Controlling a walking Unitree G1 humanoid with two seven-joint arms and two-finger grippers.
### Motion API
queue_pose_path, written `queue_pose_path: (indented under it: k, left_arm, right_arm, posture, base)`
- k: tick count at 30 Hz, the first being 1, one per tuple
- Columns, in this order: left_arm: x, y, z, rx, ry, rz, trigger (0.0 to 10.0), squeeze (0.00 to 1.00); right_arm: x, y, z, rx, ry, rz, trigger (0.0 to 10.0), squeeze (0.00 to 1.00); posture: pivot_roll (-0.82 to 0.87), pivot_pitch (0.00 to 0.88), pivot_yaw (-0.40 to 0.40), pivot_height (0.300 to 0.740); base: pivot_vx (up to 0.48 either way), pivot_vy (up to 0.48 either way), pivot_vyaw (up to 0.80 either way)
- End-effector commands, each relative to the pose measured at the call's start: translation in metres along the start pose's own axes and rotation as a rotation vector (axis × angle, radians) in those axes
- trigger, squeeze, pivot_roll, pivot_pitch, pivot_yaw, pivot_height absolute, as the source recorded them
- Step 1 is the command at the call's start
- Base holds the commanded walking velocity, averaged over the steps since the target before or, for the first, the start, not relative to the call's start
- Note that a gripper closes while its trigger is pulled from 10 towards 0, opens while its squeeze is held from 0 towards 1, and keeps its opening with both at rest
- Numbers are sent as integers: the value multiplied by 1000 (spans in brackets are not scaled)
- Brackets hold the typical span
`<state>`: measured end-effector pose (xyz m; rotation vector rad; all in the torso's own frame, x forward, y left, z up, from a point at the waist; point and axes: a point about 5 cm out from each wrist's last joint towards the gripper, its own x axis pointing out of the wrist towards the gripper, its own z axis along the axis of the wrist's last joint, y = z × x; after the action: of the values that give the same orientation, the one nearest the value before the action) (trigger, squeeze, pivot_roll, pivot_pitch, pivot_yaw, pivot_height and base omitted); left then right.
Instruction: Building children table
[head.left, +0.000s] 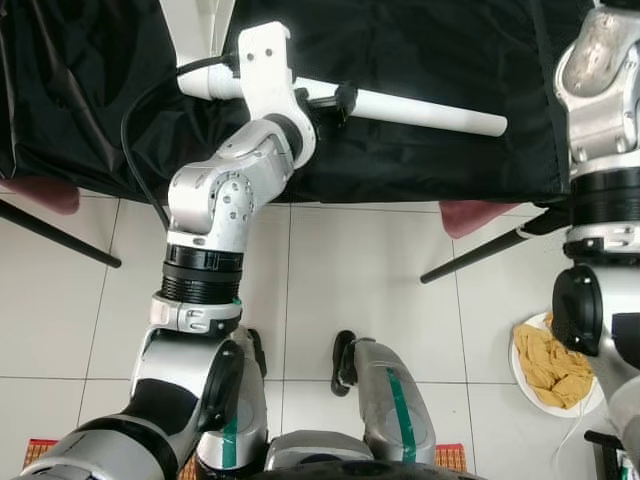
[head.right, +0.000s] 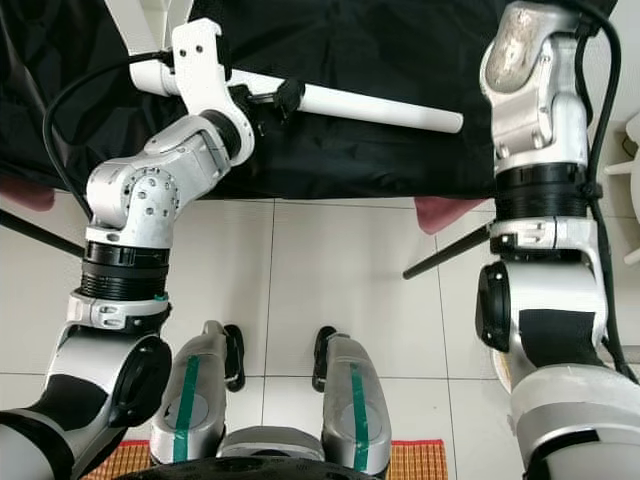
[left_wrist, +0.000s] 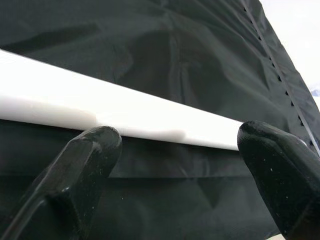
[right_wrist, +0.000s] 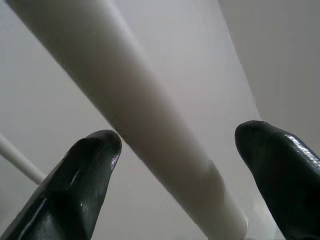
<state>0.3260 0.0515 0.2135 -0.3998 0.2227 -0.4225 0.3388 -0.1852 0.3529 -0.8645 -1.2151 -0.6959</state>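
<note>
From the head camera I look straight down at my own legs on a white tiled floor (head.left: 330, 290), with a black sheet (head.left: 420, 80) spread across the top of the frame from ten to two o'clock. On that sheet lies a long white tube (head.left: 420, 110), running from about eleven o'clock down toward one o'clock. My left hand (left_wrist: 177, 155) sits at the tube near its middle, the silver left arm (head.left: 215, 200) reaching up to it from seven o'clock; in the left wrist view the two black fingers (left_wrist: 85, 160) stand apart with the tube crossing just beyond their tips, and I cannot tell whether either tip touches it. My right arm (head.right: 535, 170) rises along the three o'clock edge. In the right wrist view the right hand (right_wrist: 177, 160) has its fingers spread wide, and another pale white tube (right_wrist: 135, 115) passes between and beyond them against a plain light background; they are not clamped on it. At four o'clock in the left eye view a white plate (head.left: 522, 372) with a crumpled yellow cloth (head.left: 555, 365) on it rests on the floor, beside my right arm. A thin dark rod (head.left: 470, 255) slants across the tiles below the sheet's edge at three o'clock.
</note>
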Motion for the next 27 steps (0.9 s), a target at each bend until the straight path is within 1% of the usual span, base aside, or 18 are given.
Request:
queue_pose_path:
  k: [1, 2, 4, 7, 8, 10, 13, 14, 16, 17, 18, 19, 22, 27]
  left_arm:
    - [-2, -7, -5, 2, 22, -109, 10000, 0]
    - [-3, -7, -5, 3, 23, -111, 10000, 0]
    - [-3, -7, -5, 4, 24, -111, 10000, 0]
    - [-4, -8, -5, -1, 23, -112, 10000, 0]
    - [-4, -8, -5, -1, 23, -112, 10000, 0]
    - [-4, -8, -6, -4, 23, -113, 10000, 0]
    - [-5, -9, -6, -7, 24, -113, 10000, 0]
    - [-5, -9, -6, -8, 24, -112, 10000, 0]
    - [-5, -9, -6, -8, 23, -112, 10000, 0]
    - [-5, -9, -6, -10, 22, -112, 10000, 0]
    - [-5, -8, -5, -11, 21, -111, 10000, 0]
    - [-5, -9, -5, -13, 20, -112, 10000, 0]
    - [-4, -9, -6, -15, 20, -113, 10000, 0]
    - [-5, -10, -9, -42, 35, -125, 10000, 0]
  right_arm:
    - [5, -3, 2, -5, -32, -19, 10000, 0]
    - [10, -2, 3, 2, -40, -30, 10000, 0]
    - [13, -2, 4, 6, -47, -38, 10000, 0]
    - [24, -5, 7, 9, -75, -71, 10000, 0]
    - [24, -5, 7, 9, -75, -71, 10000, 0]
    - [31, -5, 9, 10, -87, -84, 10000, 0]
    - [36, -4, 9, 10, -96, -96, 10000, 0]
    - [37, -4, 10, 14, -100, -100, 1569, 0]
    - [38, -4, 11, 14, -108, -109, 1569, 0]
    - [40, -5, 12, 17, -112, -117, 471, 0]
    - [42, -5, 13, 18, -122, -117, 2588, 0]
    - [43, -5, 13, 17, -126, -119, 0, 0]
    - [43, -6, 13, 15, -129, -121, 0, 0]
    - [42, -10, 9, 4, -125, -135, 0, 0]
  posture:
    - [126, 185, -16, 740]
    - [126, 186, -17, 740]
    - [126, 187, -17, 740]
    - [124, 186, -22, 740]
    - [124, 186, -22, 740]
    - [124, 188, -27, 740]
    - [124, 186, -29, 740]
    - [124, 185, -30, 740]
    - [124, 185, -30, 740]
    - [124, 184, -30, 740]
    - [124, 184, -30, 740]
    - [121, 181, -32, 740]
    - [120, 180, -32, 740]
    - [118, 180, -32, 740]
  base:
    - [0, 0, 0]
    - [0, 0, 0]
    - [0, 0, 0]
    - [0, 0, 0]
    - [0, 0, 0]
    - [0, 0, 0]
    - [0, 0, 0]
    - [0, 0, 0]
    - [0, 0, 0]
    - [0, 0, 0]
    - [0, 0, 0]
    - [0, 0, 0]
    - [0, 0, 0]
    - [0, 0, 0]
